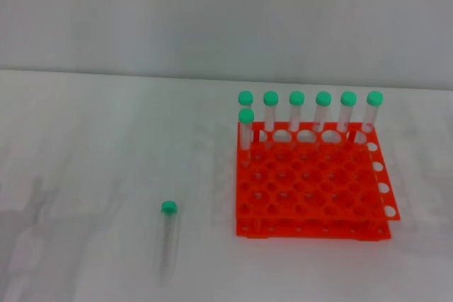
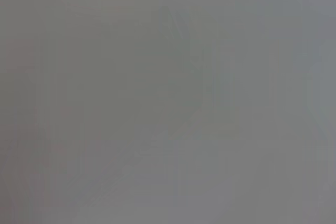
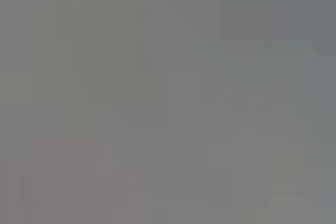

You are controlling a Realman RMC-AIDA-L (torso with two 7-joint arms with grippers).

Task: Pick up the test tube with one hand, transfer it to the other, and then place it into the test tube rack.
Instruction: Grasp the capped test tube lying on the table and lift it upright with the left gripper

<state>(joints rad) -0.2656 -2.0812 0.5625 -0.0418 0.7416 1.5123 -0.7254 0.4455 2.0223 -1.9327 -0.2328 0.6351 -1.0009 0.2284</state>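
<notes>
A clear test tube [image 1: 168,235] with a green cap lies flat on the white table, cap toward the far side, left of the test tube rack. The orange-red test tube rack [image 1: 311,189] stands at centre right in the head view. Several green-capped tubes [image 1: 310,111] stand upright along its far row, and one more [image 1: 245,129] stands in the second row at the left corner. Neither gripper appears in the head view. Both wrist views show only a flat grey field with nothing recognisable.
The white table [image 1: 92,146] stretches from the near edge to a pale wall [image 1: 212,12] behind. A faint shadow falls on the table at the near left [image 1: 35,224].
</notes>
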